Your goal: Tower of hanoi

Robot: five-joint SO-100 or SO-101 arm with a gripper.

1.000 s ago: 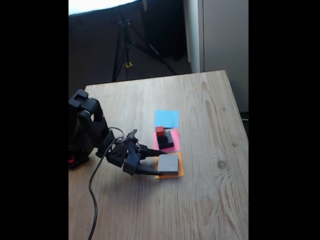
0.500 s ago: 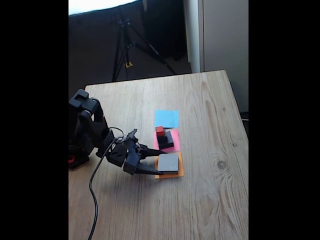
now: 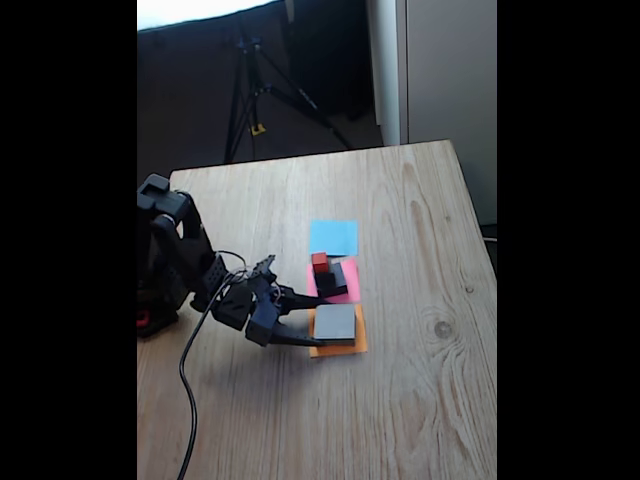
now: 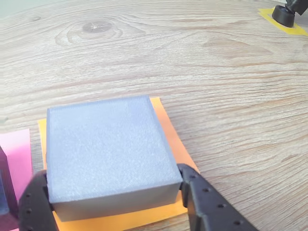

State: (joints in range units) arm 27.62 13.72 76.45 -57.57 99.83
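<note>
with end effector (image 4: 113, 202) gripping: grey block (image 4: 108, 154)

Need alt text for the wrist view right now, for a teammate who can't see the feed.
A large grey block sits on an orange paper square on a wooden table, with the gripper fingers against its left and right sides. A pink square shows at the left edge.
</note>
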